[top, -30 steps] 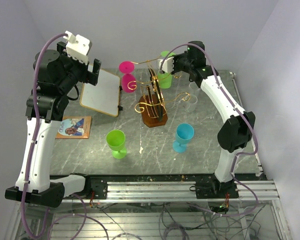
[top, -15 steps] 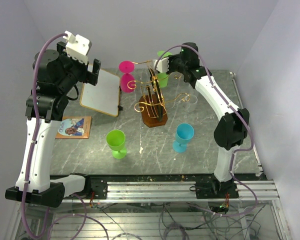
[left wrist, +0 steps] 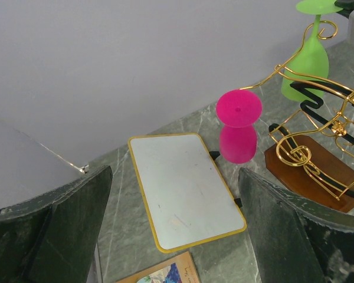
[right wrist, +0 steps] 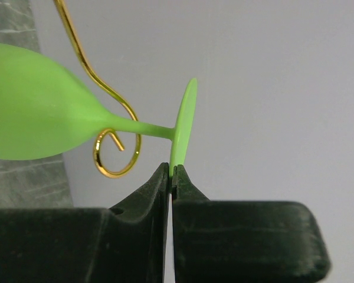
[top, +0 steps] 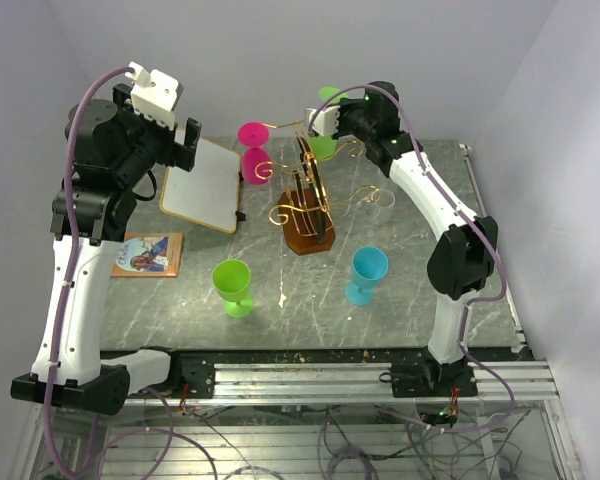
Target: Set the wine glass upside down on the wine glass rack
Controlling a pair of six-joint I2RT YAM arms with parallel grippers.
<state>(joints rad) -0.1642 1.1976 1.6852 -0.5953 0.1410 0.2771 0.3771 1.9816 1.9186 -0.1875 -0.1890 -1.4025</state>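
The gold wire wine glass rack (top: pixel 305 195) stands on its dark brown base at the table's middle back. A pink glass (top: pixel 253 150) hangs upside down on its left arm. My right gripper (top: pixel 325 112) is shut on the foot rim of a light green wine glass (right wrist: pixel 41 118), held upside down with its stem beside a gold scroll end (right wrist: pixel 115 154) of a rack arm. It also shows in the left wrist view (left wrist: pixel 305 65). My left gripper (left wrist: pixel 174 236) is open and empty, raised above the white board.
A white board with a yellow rim (top: pixel 205 185) leans at the back left. A small picture book (top: pixel 148 254) lies at the left. A green glass (top: pixel 233 287) and a blue glass (top: pixel 365 275) stand upright in front. A clear glass (top: pixel 382 200) stands right of the rack.
My right gripper has moved only a little with the light green glass, keeping it by the rack's upper arm. The left arm has not moved.
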